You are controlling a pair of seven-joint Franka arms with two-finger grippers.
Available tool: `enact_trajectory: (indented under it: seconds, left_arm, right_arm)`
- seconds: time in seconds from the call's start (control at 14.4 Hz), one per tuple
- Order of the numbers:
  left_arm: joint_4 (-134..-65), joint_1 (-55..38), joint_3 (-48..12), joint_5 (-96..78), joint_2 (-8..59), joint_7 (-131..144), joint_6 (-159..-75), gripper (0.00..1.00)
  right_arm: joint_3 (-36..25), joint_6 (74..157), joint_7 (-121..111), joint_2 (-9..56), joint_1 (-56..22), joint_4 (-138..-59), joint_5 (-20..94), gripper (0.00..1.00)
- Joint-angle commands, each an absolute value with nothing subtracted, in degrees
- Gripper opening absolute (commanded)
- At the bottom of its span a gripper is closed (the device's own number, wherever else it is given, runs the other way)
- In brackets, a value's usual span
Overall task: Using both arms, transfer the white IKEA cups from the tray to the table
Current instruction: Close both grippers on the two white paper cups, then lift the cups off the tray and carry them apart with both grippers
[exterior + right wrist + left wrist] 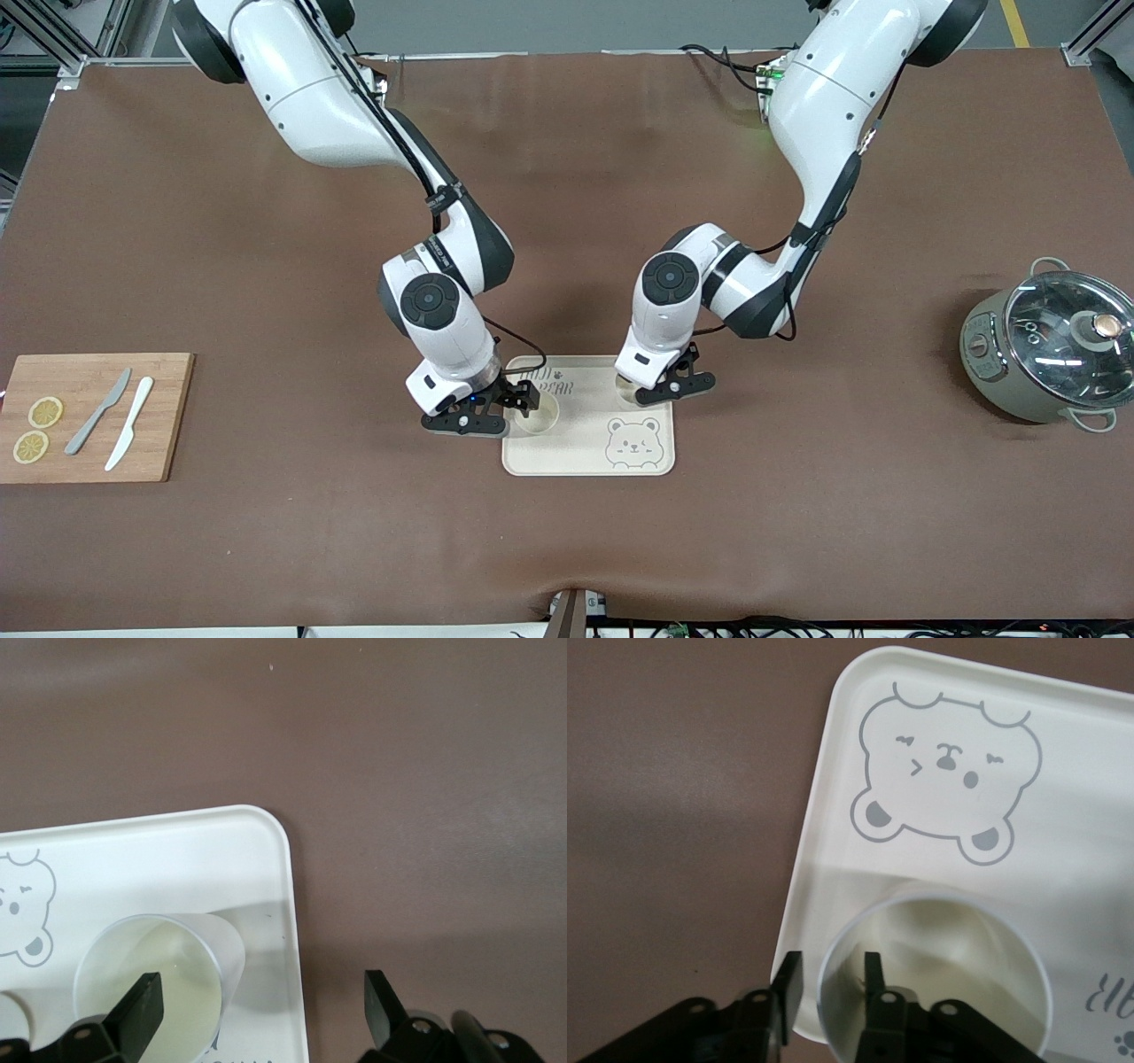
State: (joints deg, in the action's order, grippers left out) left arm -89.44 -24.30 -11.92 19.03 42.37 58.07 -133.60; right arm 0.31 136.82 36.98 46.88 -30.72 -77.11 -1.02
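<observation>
The front view alone shows the whole brown table (567, 549). A cream tray (549, 456) lies at the middle, on the side nearer the camera. A wooden cutting board (97, 416) with two knives and lemon slices lies at the right arm's end, and a lidded grey pot (1050, 354) stands at the left arm's end. Both are well apart from the tray.

In that view the left arm's cup (627, 390) is mostly hidden under the left gripper (673, 383). The right arm's cup (539, 416) shows its open mouth just beside the right gripper (496, 409). Only the wrist views show how the jaws stand.

In the left wrist view the left arm's cup (935, 974) stands upright on the tray (1081, 859), close to the tray's rim and beside the bear print. The left gripper (830, 979) straddles the cup's wall, with one finger inside the mouth and one outside. The jaws are apart and show a gap on each side of the wall.

In the right wrist view the right gripper (263, 997) is spread wide. One finger is over the mouth of the right arm's cup (159, 983). The other is over bare table past the rim of the tray (177, 859). The cup stands near a tray corner.

Bare table surrounds the tray on every side, and the two cups stand apart on it.
</observation>
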Motion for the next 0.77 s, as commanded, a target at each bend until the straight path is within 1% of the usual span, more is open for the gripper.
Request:
enact_trajectory:
  seconds: [0.0,0.42,0.56,0.7]
  left_arm:
    - [-89.3,-24.35,-11.6,20.65,42.63,59.06,-133.68,0.0]
    - [-89.38,-23.91,-11.69,20.74,42.1,58.97,-133.59,0.0]
    - [-89.47,-23.56,-11.69,20.74,41.66,58.01,-133.16,0.0]
    - [-89.38,-22.77,-12.04,20.39,40.0,56.61,-128.79,0.0]
  right_arm:
    - [-0.26,137.46,38.41,48.25,-31.46,-75.24,-1.93,1.0]
    - [-0.26,143.34,38.41,51.94,-32.26,-75.23,-2.02,1.0]
    - [-0.26,143.53,38.32,52.29,-32.34,-75.23,-2.02,1.0]
    - [-0.26,142.83,38.23,51.95,-32.34,-75.23,-2.02,1.0]
